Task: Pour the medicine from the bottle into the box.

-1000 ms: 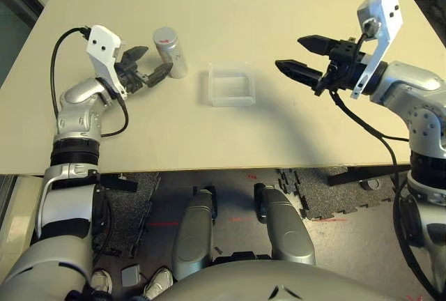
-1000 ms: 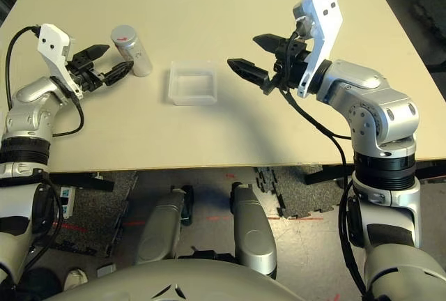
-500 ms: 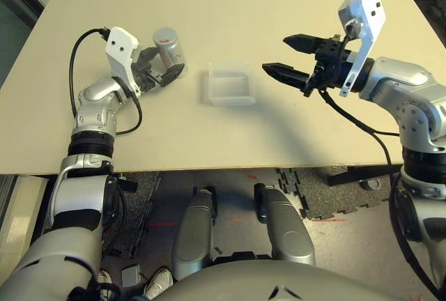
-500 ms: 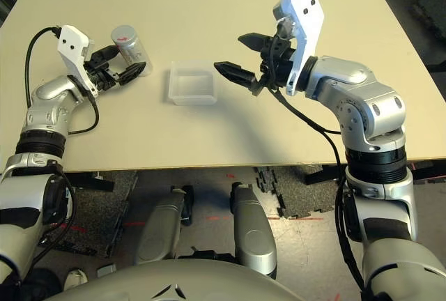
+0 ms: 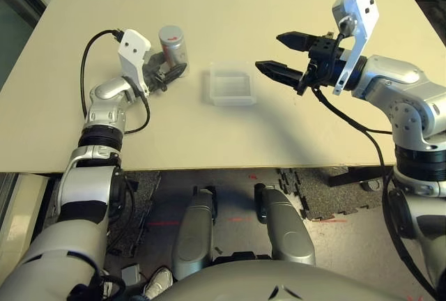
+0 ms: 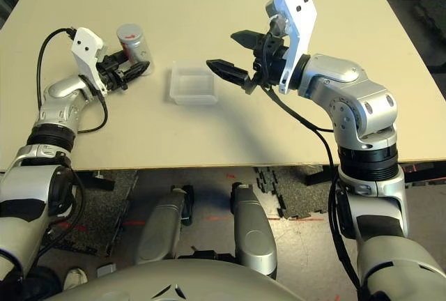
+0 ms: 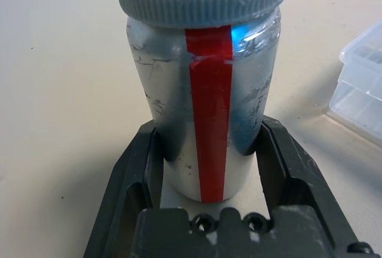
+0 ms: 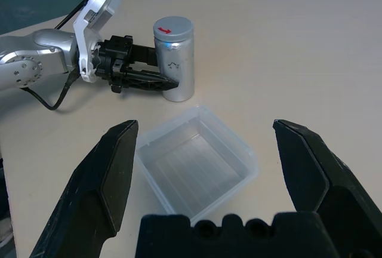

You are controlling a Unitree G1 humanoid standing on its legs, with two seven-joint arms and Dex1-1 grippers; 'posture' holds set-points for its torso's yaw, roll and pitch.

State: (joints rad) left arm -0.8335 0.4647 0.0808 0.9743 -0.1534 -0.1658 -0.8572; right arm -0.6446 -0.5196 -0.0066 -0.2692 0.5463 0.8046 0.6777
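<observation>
A pale beige counter [image 5: 279,127] is standing over dark floor mats. The left claw [image 5: 166,76], wide apart a second ago, is now gripping the upright bottle [image 5: 173,44] beside the box [image 5: 230,86]. The right claw [image 5: 284,56] is gaping wide above the counter.

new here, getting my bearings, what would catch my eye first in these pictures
The left gripper with its fingers shut on the upright, capped bottle on the table's left side. Right of it sits the clear box, with the right gripper open just beyond.

Head cameras overhead, wrist cameras low, sharing bottle [image 8: 174,58]
</observation>
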